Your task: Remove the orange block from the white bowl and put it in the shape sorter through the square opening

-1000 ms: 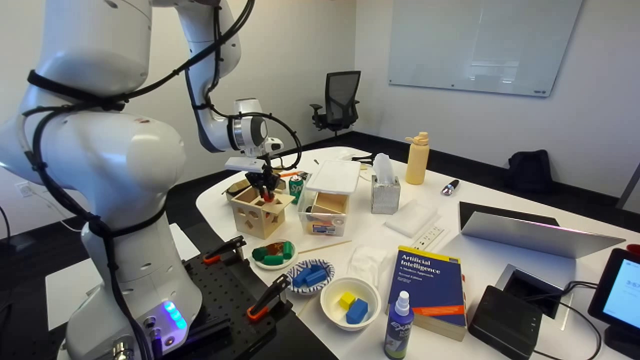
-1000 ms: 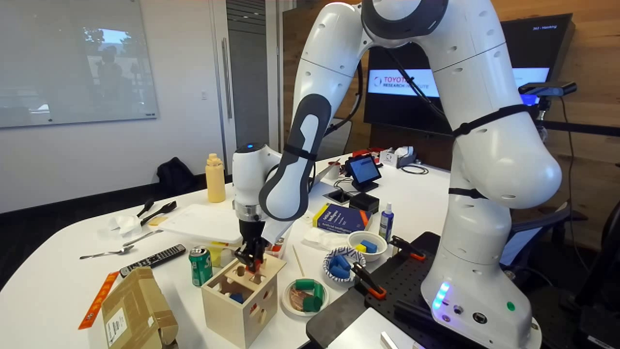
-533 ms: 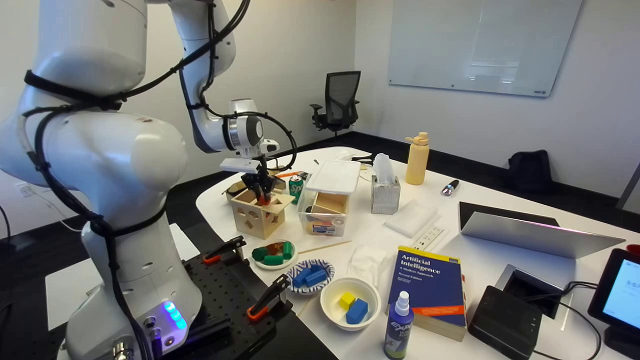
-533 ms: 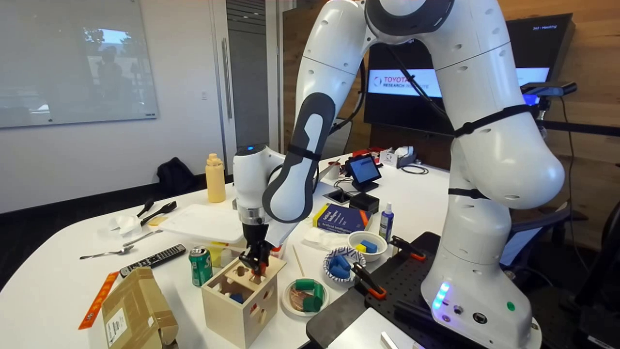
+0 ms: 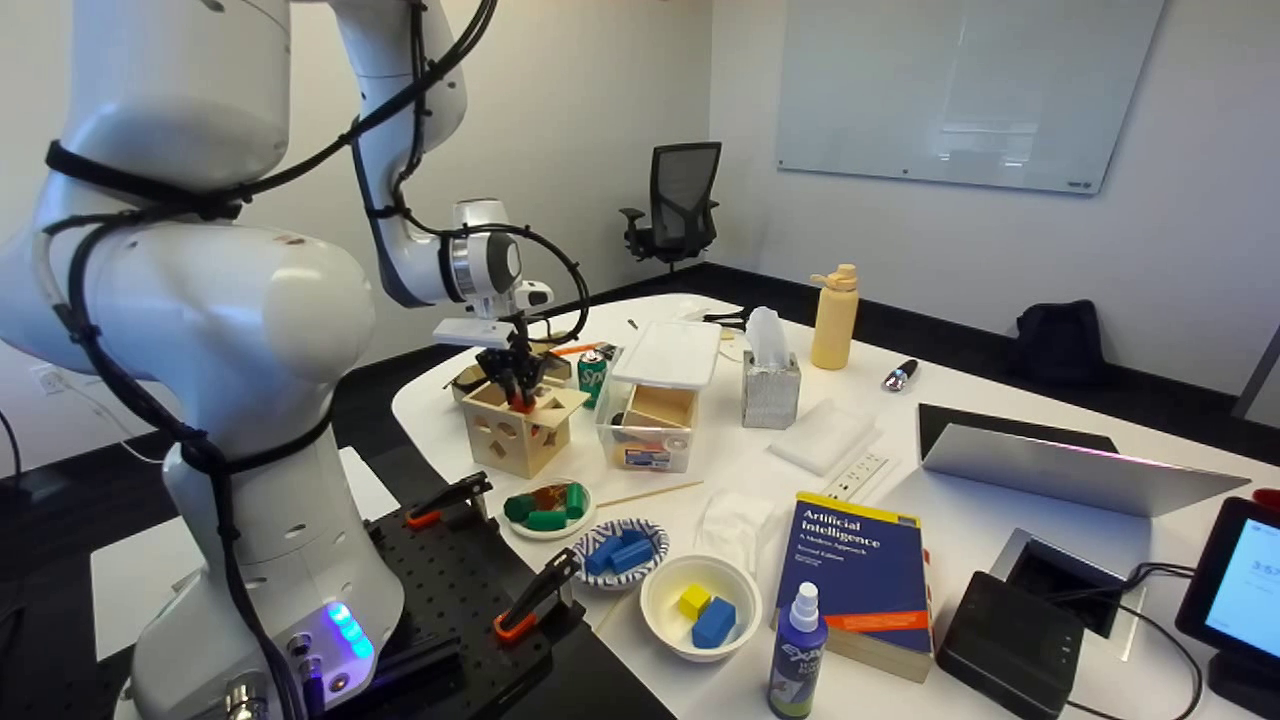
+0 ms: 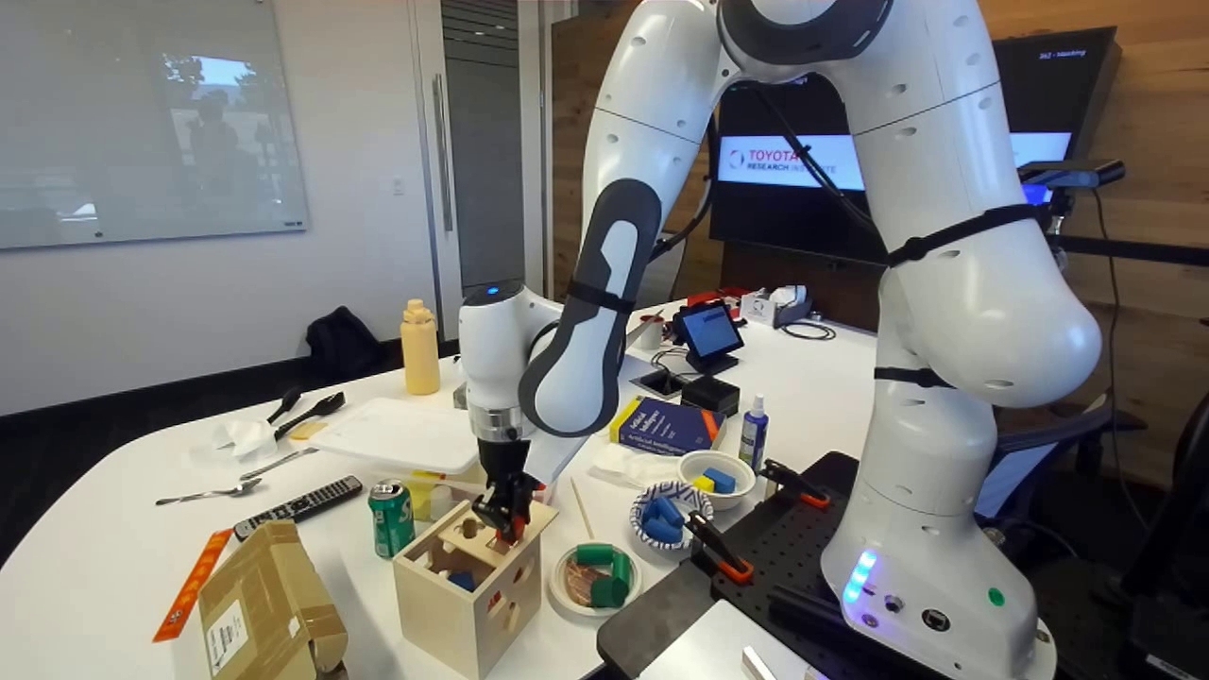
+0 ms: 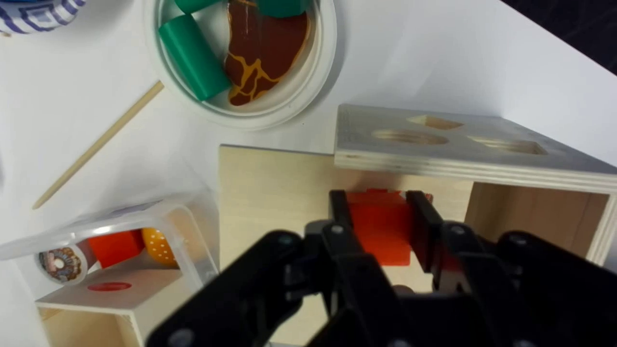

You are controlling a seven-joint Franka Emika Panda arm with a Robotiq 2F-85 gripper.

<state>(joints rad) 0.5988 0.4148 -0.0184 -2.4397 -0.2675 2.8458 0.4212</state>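
Above the white table (image 6: 104, 557), fingers (image 7: 425, 226) hold a boxy, bright orange-red block (image 7: 381, 229) over the shape sorter (image 6: 439, 604).

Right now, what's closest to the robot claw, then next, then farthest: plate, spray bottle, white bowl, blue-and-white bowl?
In both exterior views, from the gripper:
1. Plate: beside the shape sorter.
2. Blue-and-white bowl: next to the plate.
3. White bowl: past the blue-and-white one.
4. Spray bottle: past the white bowl, beside the book.
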